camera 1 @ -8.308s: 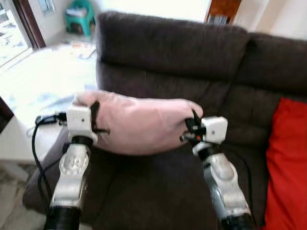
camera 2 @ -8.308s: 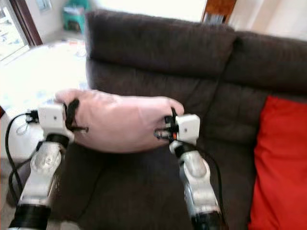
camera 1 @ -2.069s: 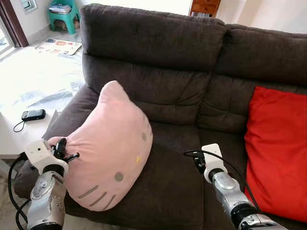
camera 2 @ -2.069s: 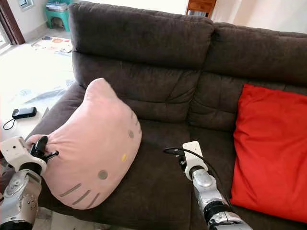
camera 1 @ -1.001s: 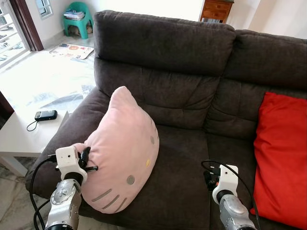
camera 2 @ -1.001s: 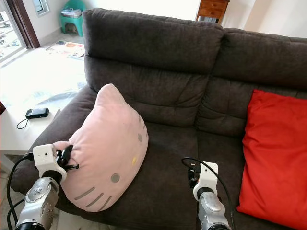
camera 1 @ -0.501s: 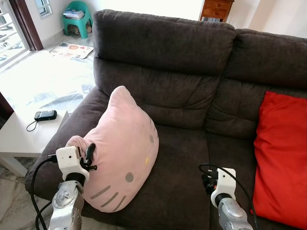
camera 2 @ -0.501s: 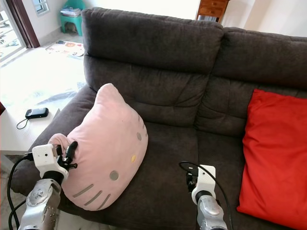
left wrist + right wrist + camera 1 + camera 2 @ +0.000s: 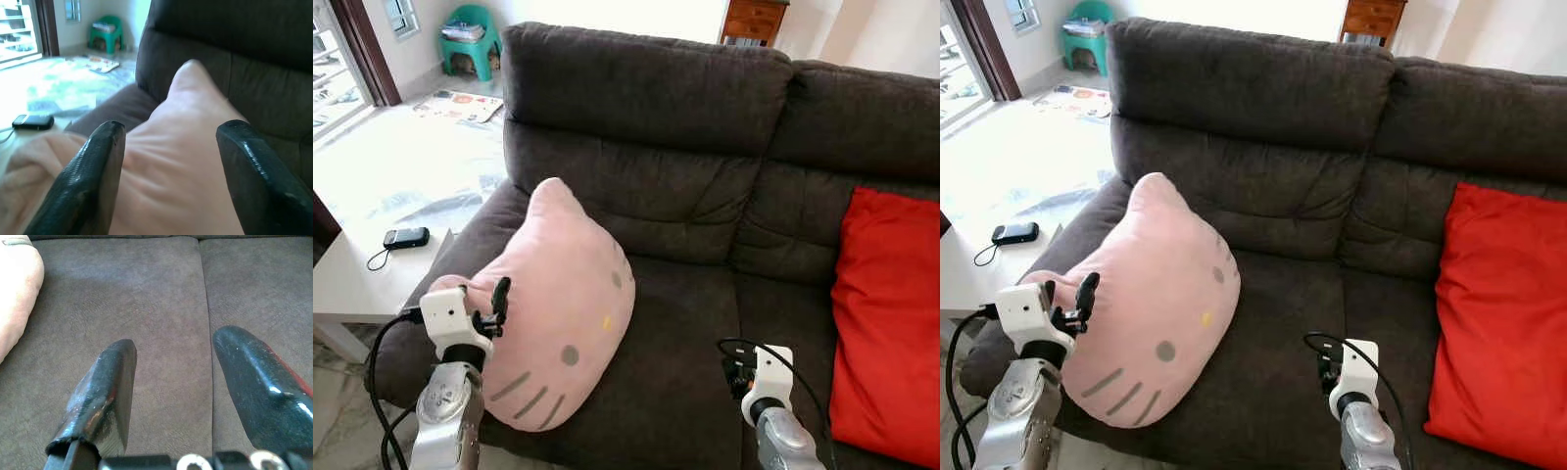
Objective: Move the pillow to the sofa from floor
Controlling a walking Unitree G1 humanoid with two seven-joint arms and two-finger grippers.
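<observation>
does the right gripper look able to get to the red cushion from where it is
Probably yes. The right gripper hangs open over the sofa seat, and only bare seat lies between it and the red cushion.

The pink cat-face pillow [image 9: 558,313] takes up the left end of the dark brown sofa [image 9: 705,117], leaning against the left armrest and reaching to the seat's front edge. The red cushion [image 9: 886,323] blocks the right end, propped against the backrest. Between these 2 obstacles the seat lies bare, with room to pass. The left gripper [image 9: 166,161], fingers spread, is just beside the pillow's left edge; the right gripper [image 9: 176,382], fingers apart, hangs over bare seat.
</observation>
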